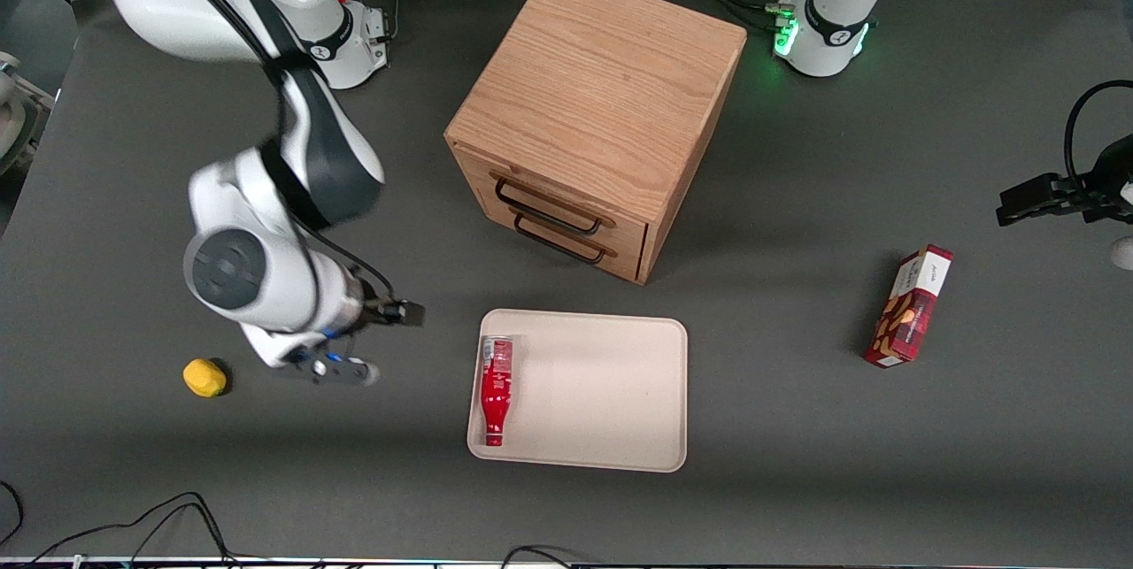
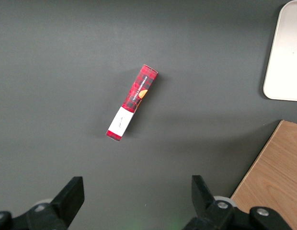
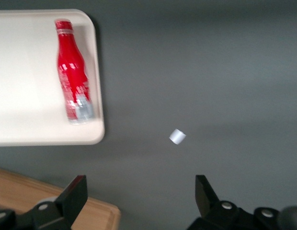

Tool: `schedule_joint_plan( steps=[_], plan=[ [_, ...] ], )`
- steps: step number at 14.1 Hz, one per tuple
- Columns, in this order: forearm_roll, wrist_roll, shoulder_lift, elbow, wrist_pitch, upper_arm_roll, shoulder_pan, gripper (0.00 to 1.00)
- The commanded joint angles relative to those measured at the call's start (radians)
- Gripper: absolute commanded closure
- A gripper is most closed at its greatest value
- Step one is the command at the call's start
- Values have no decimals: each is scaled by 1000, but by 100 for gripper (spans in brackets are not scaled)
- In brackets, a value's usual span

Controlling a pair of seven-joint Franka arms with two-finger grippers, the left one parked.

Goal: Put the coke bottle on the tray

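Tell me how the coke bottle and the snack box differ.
The coke bottle lies on the tray, along its edge toward the working arm; the snack box lies on the bare table, toward the parked arm's end. The bottle is round with a narrow neck; the box is rectangular and patterned. Both are mainly red. The gripper, open and empty, hangs beside the tray.

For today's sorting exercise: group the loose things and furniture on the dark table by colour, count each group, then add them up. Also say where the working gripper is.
Red: 2, the coke bottle lying on the tray and the snack box
Beige: 1, the tray
Yellow: 1, the small round object
Wood brown: 1, the drawer cabinet
White: 1, the small cylinder
Total: 6
The gripper is open, between the yellow object and the tray.
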Motion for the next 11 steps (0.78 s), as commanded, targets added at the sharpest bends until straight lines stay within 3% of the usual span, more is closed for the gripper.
schedule_joint_plan(
  steps=[1, 4, 7, 9, 10, 11],
  plan=[
    [16, -144, -331, -356, 25, 22, -111, 0],
    [19, -264, -437, -378, -79, 22, -198, 0],
    [75, -260, -470, -363, -93, -3, -255, 0],
    [77, -278, -462, -317, -152, 8, -307, 0],
    [76, -298, -454, -293, -177, -16, -286, 0],
    [71, -345, -454, -282, -215, -100, -211, 0]
  ],
)
